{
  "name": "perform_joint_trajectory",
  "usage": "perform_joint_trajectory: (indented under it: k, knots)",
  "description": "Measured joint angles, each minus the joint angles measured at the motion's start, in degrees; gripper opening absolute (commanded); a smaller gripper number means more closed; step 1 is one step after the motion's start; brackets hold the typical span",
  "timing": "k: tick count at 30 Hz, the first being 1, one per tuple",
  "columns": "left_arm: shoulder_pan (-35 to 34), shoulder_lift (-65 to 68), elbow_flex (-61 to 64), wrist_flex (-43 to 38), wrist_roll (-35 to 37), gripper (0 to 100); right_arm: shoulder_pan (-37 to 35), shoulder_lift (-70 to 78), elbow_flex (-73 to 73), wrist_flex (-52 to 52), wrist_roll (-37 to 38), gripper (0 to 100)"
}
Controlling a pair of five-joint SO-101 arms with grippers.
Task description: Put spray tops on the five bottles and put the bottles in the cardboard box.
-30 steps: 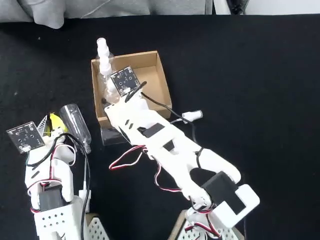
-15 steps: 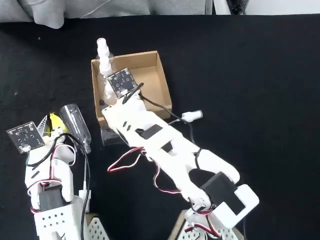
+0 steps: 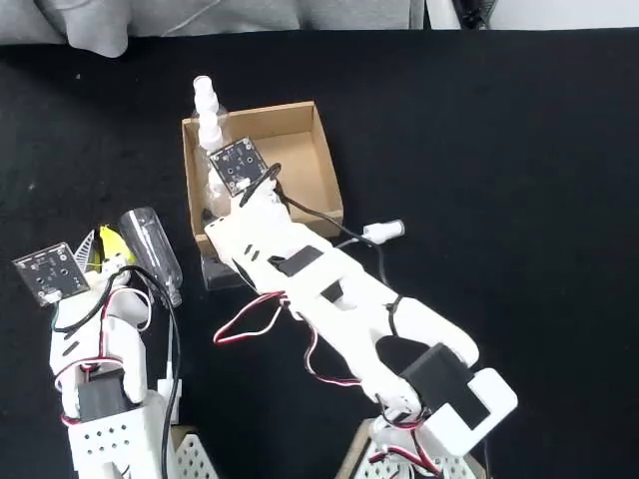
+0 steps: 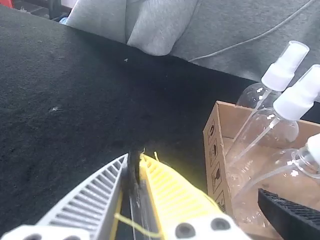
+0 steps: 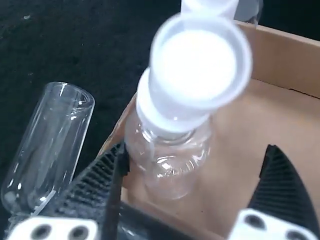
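Note:
Inside the cardboard box (image 3: 300,150) my right gripper (image 5: 186,197) is open, its jaws standing wide on either side of a clear bottle (image 5: 169,159) with a white spray top (image 5: 200,57). Two more topped bottles (image 4: 270,120) stand upright at the box's far left corner (image 3: 208,115). A topless clear bottle (image 3: 155,249) lies tilted beside my left gripper (image 4: 134,161), whose yellow and grey fingers are pressed together at the near left. One loose spray top (image 3: 384,231) lies on the black table to the right of the box.
The right arm (image 3: 319,279) stretches diagonally from the near edge to the box. Grey cloth (image 4: 165,25) lies along the table's far edge. Black tabletop (image 3: 499,150) is open to the right of the box.
The right arm's wrist has shifted slightly leftward, deeper over the box's left side. The left arm and the tilted bottle have kept still.

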Motion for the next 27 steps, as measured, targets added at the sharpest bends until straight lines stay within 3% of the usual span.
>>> perform_joint_trajectory:
  k: [6, 27]
  knots:
    - [0.0, 0.0, 0.0, 0.0, 0.0, 3, 0.0, -1.14, 0.0, 0.44, 0.0, 35.5]
    - [0.0, 0.0, 0.0, 0.0, -0.09, 3, 0.0, -16.62, 0.0, 19.25, 0.0, 35.2]
